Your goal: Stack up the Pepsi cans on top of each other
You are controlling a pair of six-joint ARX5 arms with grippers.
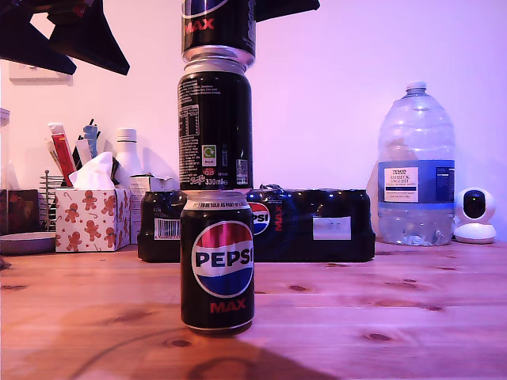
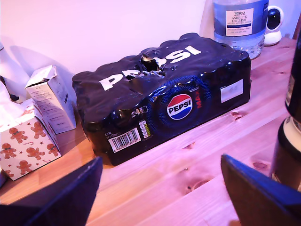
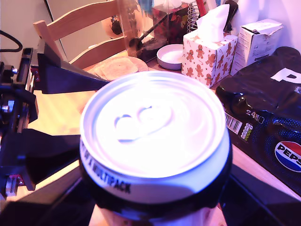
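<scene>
Exterior view: three Pepsi cans [image 1: 217, 182] stacked; tabletop [image 1: 412, 317] open.

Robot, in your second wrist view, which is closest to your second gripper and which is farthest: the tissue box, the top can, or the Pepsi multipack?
1. Top can: right at my second gripper, between its jaws.
2. Pepsi multipack: on the table beside the stack.
3. Tissue box: farther back, past the multipack's end.

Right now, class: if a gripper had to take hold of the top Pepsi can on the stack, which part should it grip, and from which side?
Grip the top Pepsi can around its smooth cylindrical wall, near mid-height, coming in level from either side. It stands upright on the middle can, whose top rim gives little footing, so a grip from above would likely push the stack over.
</scene>
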